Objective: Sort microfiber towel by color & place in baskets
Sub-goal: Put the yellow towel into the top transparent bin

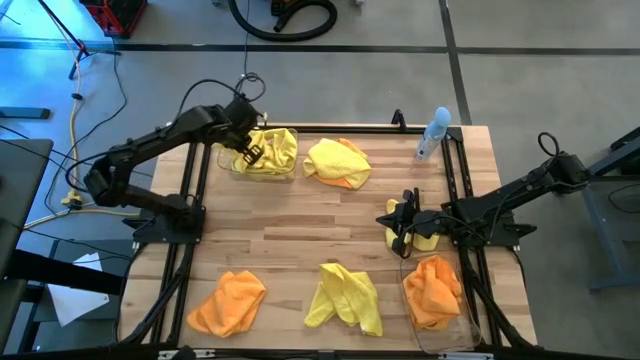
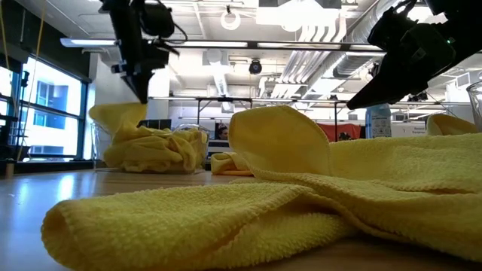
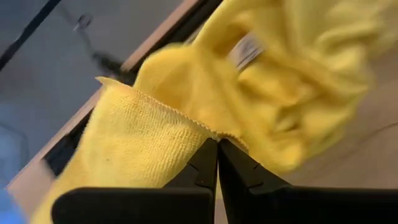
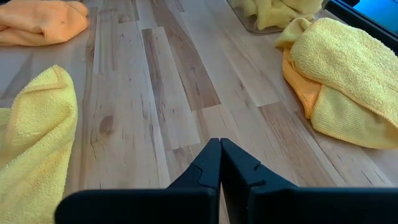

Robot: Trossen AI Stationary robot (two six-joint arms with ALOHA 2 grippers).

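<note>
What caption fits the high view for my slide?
Left claw shut on a yellow towel over the far basket; right claw shut, empty, mid-table.

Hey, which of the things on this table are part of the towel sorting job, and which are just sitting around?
Part of the job:
- yellow towels, one pinched by the left gripper
- orange towels
- baskets

Just lying about:
- spray bottle
- cables on the floor

The right gripper hovers shut and empty.
</note>
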